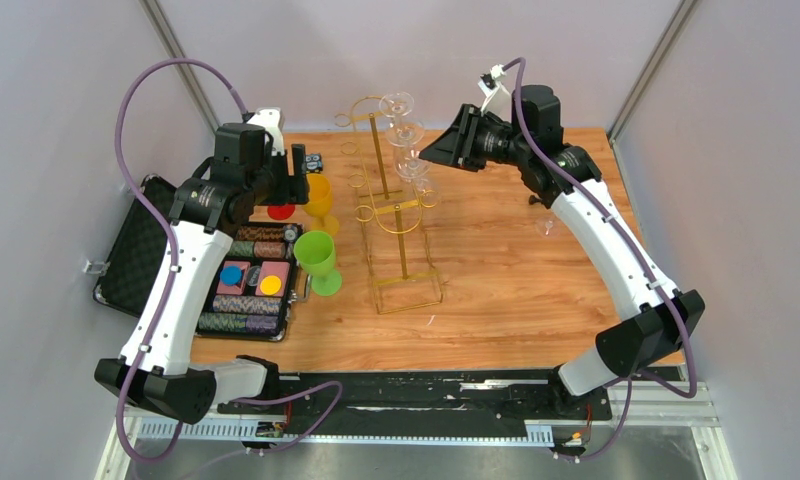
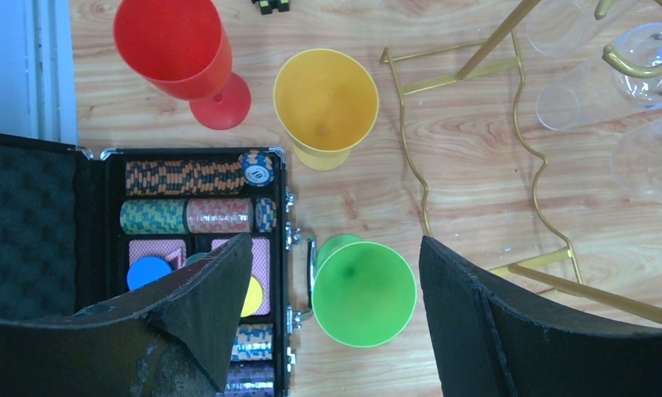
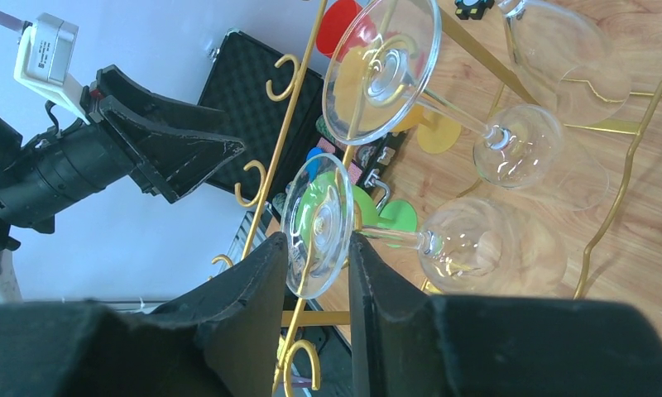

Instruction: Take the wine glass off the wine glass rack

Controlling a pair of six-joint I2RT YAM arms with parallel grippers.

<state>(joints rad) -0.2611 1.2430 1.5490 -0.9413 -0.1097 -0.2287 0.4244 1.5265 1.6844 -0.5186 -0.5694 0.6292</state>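
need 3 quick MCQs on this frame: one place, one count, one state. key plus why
1. The red goblet, yellow goblet and green goblet stand: A) left of the rack B) right of it C) on it.
2. Coloured goblets in view: A) two B) three C) five.
3. The right tool is: A) wide open, empty B) part open around a hanging wine glass at its foot C) shut on the rack post.
Key: 1A, all sit on its left; 2B, one per colour; 3B, the foot disc sits between its part-open fingers.
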